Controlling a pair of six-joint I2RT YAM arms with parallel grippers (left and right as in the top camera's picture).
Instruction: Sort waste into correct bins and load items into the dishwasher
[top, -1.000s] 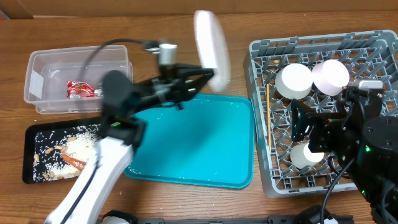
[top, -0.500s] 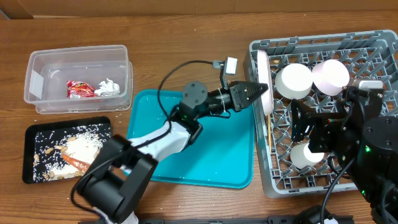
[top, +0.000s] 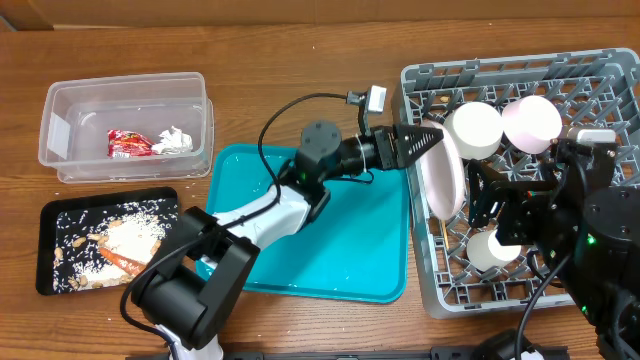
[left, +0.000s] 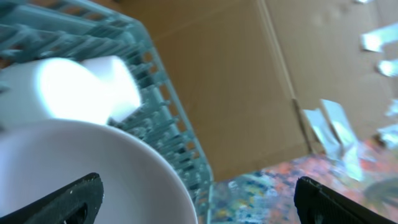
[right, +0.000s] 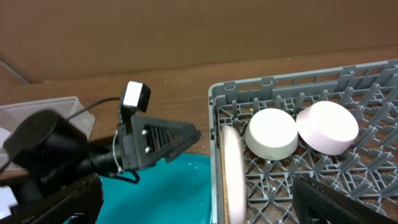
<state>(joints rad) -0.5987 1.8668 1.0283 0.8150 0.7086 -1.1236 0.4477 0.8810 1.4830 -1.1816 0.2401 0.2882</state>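
The white plate (top: 445, 182) stands on edge in the left side of the grey dishwasher rack (top: 520, 68), leaning right. My left gripper (top: 418, 138) sits at the plate's upper rim with its jaws wide open. In the left wrist view the plate (left: 81, 168) fills the lower left. A white bowl and a light pink bowl rest upside down in the rack. Chopsticks (right: 223, 193) lie between the rack wall and the plate. My right gripper (top: 487, 210) hovers open over the rack. The red wrapper (top: 128, 144) and tissue (top: 173, 140) lie in the clear tub (top: 60, 100).
A black tray (top: 48, 215) at the front left holds rice scraps (top: 125, 235) and a carrot piece (top: 118, 262). The teal tray (top: 330, 240) lies under my left arm. Another round white piece (top: 490, 252) shows in the rack beneath my right arm.
My left arm carried the plate from above the teal tray into the rack's left side, then opened; the plate has tipped to lean right. The right arm has not moved.
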